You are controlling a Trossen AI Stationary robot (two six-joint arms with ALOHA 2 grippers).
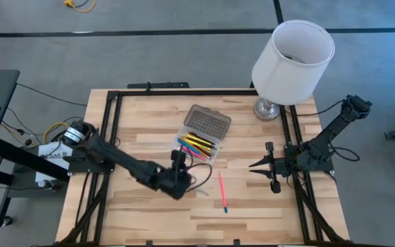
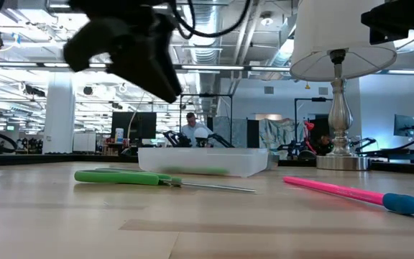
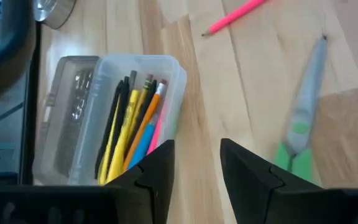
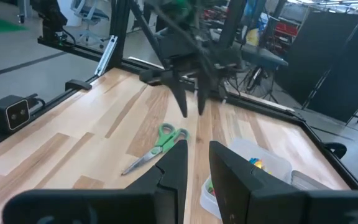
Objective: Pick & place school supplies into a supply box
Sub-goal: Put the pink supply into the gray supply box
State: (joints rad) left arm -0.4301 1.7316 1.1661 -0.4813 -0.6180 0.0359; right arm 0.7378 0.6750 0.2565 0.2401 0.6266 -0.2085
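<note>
Your two arms are dark, near black, built of slim jointed links. Left arm (image 1: 115, 159): black cable loops at the wrist; round silver-faced joint and white label at its base. Left gripper (image 3: 197, 168): two flat, angular black fingers. Right gripper (image 4: 196, 168): same black wedge-shaped fingers.

In the high view, bare worktop (image 1: 142, 219) fills the lower left and lower right, open for passage. At centre the supply box (image 1: 201, 140) with its opened-flat lid blocks the way, and the left gripper (image 1: 177, 163) hangs just beside its lower edge, fingers (image 3: 157, 165) slightly parted. The scissors (image 2: 146, 178) and the pink pen (image 1: 221, 191) lie low, below centre. At upper right the lamp (image 1: 290, 58) stands tall; the right gripper (image 1: 258, 165) hovers mid-right.
</note>
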